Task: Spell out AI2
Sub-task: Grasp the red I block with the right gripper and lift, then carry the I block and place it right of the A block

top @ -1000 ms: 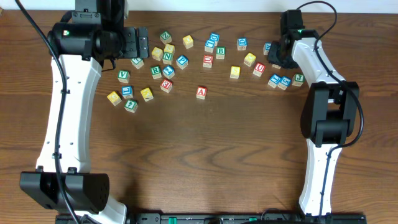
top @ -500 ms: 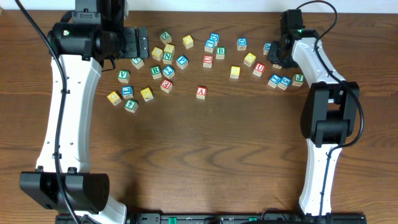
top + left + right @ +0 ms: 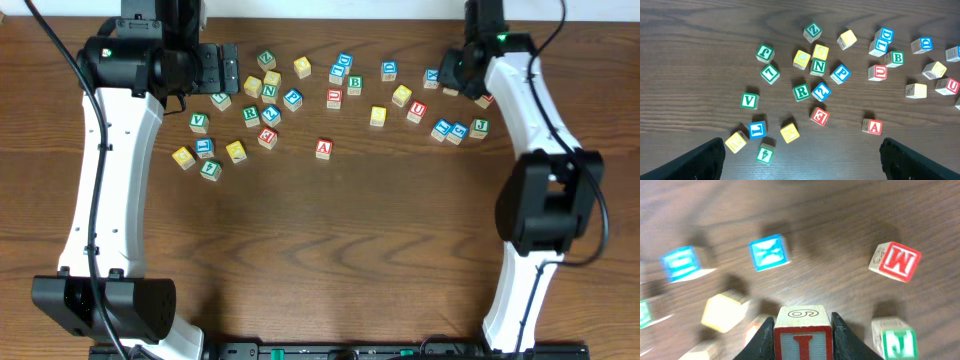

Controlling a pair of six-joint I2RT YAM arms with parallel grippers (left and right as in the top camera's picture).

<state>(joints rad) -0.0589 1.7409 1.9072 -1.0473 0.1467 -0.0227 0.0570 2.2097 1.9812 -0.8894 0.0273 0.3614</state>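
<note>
**While the I cube is in the grasp: transfer risks and view coverage**

Because the right gripper [image 3: 802, 326] is closed on the I cube [image 3: 802, 341] with its fingers against two side faces only, the cube can slip or twist if the arm moves sharply. The hold sits at the far right of the worktop [image 3: 320, 250], over other loose cubes.

Risks from this state:
- Rotation in the grasp. An adjacent face carries a 9-like mark; a turned cube would show the wrong face when set down.
- Contact on placement. The A cube [image 3: 323, 149] stands alone near the centre. Setting the I cube too close beside it would push it out of line.
- Arm interference. The left gripper [image 3: 225, 70] hangs fully open over the far-left cluster. If both arms reach the centre together, they may meet.
- Wrong pick. A blue cube [image 3: 821, 91] in that cluster appears to read 2, but the mark could be another character. Neighbours stand just beside it, leaving little finger room.

View coverage:
- Right wrist view: confirms the grasp and the red I. It is blurred at the left edge.
- Overhead view: the arm hides the held cube, but the overall layout is visible.
- Left wrist view: gives the clearest lettering on the left cluster and the A cube.
</note>
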